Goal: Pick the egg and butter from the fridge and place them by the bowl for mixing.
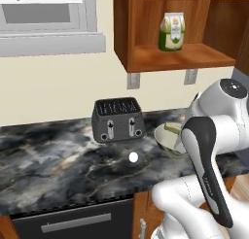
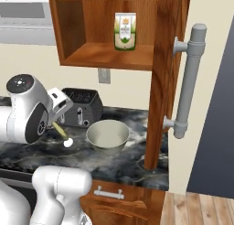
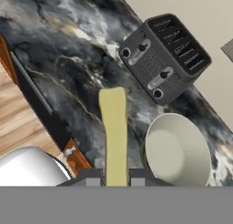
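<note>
- Toaster (image 1: 118, 119) at the left on the dark marble worktop (image 1: 48, 160), apart from the task.
- Egg (image 1: 133, 157) already lying on the worktop in front of the toaster, just left of the bowl (image 1: 168, 141): first half judged done.
- Butter (image 3: 114, 134) clamped lengthwise in the hand (image 3: 115, 178), held above the worktop beside the bowl (not yet touching stone, as far as can be told).
- Left to do, by judgement: lower the stick next to the bowl, near the egg, and let go.
- Green-and-cream carton (image 2: 124, 31) up on the wooden shelf (image 2: 114, 55), not part of the job.
</note>
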You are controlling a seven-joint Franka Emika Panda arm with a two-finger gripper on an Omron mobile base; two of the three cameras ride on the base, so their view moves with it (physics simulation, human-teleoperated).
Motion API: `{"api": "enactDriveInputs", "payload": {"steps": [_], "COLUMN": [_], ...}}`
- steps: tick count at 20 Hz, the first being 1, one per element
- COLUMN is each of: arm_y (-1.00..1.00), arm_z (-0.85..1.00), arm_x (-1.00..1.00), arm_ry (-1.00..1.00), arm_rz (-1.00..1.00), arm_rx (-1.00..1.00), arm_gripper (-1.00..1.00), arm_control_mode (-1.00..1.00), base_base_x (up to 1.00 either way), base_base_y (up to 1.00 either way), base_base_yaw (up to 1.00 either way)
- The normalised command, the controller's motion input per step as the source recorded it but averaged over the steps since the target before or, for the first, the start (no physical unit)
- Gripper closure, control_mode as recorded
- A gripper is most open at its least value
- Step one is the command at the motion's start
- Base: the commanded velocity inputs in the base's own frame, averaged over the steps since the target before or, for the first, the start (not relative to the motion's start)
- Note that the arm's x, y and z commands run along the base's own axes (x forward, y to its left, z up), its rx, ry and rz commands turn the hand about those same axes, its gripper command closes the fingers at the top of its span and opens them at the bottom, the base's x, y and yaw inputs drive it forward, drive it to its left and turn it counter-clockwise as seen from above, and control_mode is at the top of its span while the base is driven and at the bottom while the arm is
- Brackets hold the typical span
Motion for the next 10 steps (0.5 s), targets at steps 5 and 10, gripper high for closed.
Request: {"api": "enactDriveInputs", "payload": {"steps": [5,10], "arm_y": [-0.01,-0.05], "arm_z": [0.02,0.09], "arm_x": [0.00,0.00], "arm_ry": [0.00,0.00], "arm_rz": [-0.14,-0.38], "arm_rx": [0.01,0.02], "arm_gripper": [1.00,1.00], "arm_control_mode": [-1.00,-1.00], "base_base_x": [0.00,0.00], "base_base_y": [0.00,0.00], "base_base_yaw": [0.00,0.00]}}
